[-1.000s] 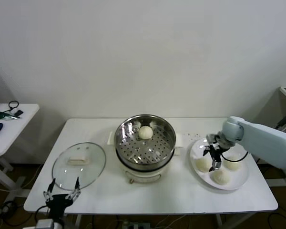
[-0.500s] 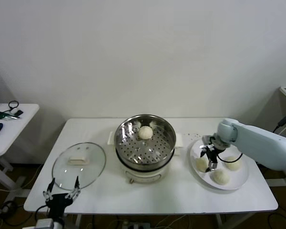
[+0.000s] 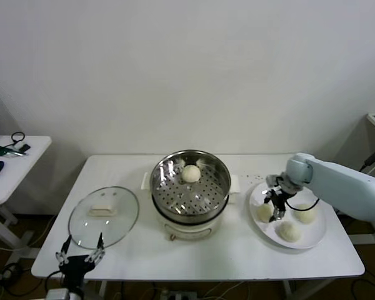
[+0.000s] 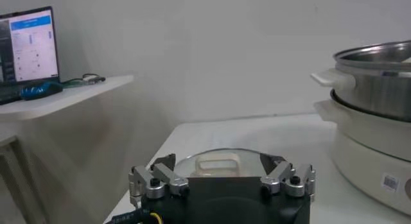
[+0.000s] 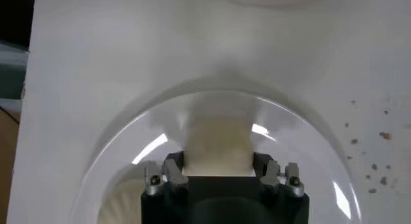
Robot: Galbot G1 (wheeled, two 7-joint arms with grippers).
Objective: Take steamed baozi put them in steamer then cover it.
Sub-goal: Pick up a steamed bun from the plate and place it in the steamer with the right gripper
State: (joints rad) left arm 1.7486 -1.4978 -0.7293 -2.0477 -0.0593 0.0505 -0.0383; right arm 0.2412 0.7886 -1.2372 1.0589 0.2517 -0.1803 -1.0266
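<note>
- Step in hand — picking up a second bun: the right gripper (image 3: 274, 207) is over the white plate (image 3: 317, 236), its fingers pinching the leftmost bun (image 5: 218, 148) of three.
- One bun (image 3: 190, 173) already sits in the steamer (image 3: 190, 187) at the table's centre.
- Next move, as judged — lift straight up, carry it to the perforated tray, release gently.
- The lid (image 3: 104, 216) lies on the table left of the steamer; the left gripper (image 3: 80, 255), spread, waits near it.
</note>
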